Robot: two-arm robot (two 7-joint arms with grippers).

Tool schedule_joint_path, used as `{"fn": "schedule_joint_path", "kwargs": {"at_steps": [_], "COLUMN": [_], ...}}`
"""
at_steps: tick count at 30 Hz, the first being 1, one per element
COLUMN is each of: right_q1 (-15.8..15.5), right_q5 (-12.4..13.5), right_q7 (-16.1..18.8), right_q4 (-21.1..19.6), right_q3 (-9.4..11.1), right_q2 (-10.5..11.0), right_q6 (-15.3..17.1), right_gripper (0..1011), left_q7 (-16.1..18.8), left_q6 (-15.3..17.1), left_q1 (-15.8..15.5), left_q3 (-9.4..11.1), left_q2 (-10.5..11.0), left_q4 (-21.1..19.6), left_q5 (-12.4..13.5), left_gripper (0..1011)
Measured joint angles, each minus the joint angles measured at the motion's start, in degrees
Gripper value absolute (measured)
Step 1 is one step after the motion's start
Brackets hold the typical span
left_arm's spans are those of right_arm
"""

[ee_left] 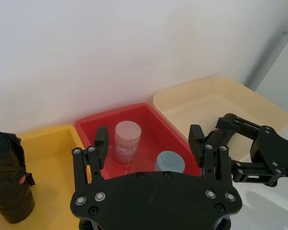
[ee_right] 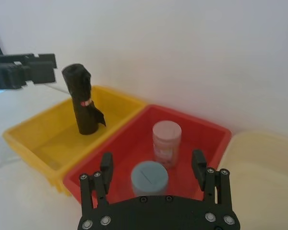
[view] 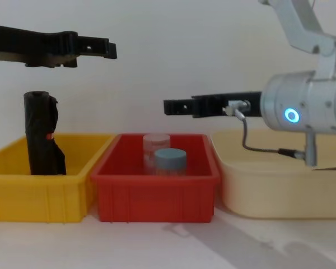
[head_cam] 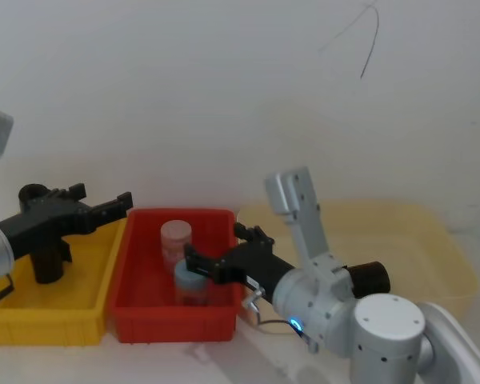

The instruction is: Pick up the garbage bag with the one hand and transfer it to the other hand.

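Left hand, a long black two-fingered hand on the silver-grey arm: above the yellow plastic bin, higher than the bag's top, pointing across toward the right. Fingers spread wide in the left wrist view, nothing between them. No contact with the bag.

Garbage bag, a black glossy plastic roll with a small red band on its side: stands on the floor of the yellow bin, near its middle. Long axis close to vertical, with a slight lean. The crinkled end is up and the flat end is down.

Right hand, the matching black hand on the arm with the blue ring light: to the right of the yellow bin, over the adjoining red plastic bin, pointing back toward the yellow bin. Fingers apart and empty.

Assessment: nothing is completed. The pick-up has not begun, and the right hand is not yet around the roll. Descent, grasp, lift and handover to the left hand all remain.
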Motion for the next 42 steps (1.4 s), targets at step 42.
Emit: {"fn": "schedule_joint_path", "kwargs": {"at_steps": [42], "right_q1": [12.22], "right_q5": [-6.46], "right_q7": [1.82], "right_q4": [14.34], "right_q3": [-7.56], "right_q2": [-6.37], "right_q6": [7.14], "right_gripper": [1001], "left_q7": [0.53], "left_q6": [-0.58], "left_q1": [0.60], "left_q3": [-0.61], "left_q2": [0.29], "left_q4": [-0.58], "left_q5": [-0.05], "left_gripper": [1001]}}
